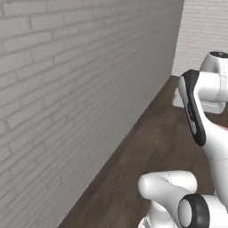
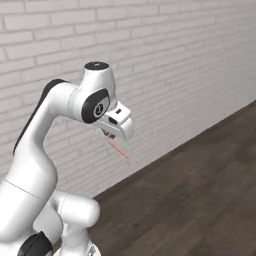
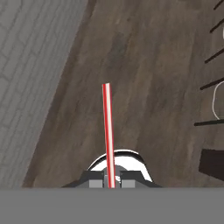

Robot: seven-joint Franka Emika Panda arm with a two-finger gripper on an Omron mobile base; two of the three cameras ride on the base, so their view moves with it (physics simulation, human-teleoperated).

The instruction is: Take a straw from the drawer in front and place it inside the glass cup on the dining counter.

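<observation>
- gripper (image 3: 112, 179) clamping the straw (image 3: 108, 131), which is jutting straight out ahead of the fingertips (image 3: 127, 178)
- carrying over wood floor (image 3: 144, 65), brick wall (image 2: 165, 60) alongside
- keeping grip firm and swings slow; thin straw could be slipping or snagging

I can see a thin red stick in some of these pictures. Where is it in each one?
Left base view: I cannot make out the straw; the arm covers that spot.
Right base view: the straw slants down-right below the hand, left of centre.
Hand view: the straw runs up from the shut fingers, centre.
Shared landmark: the brick wall.
</observation>
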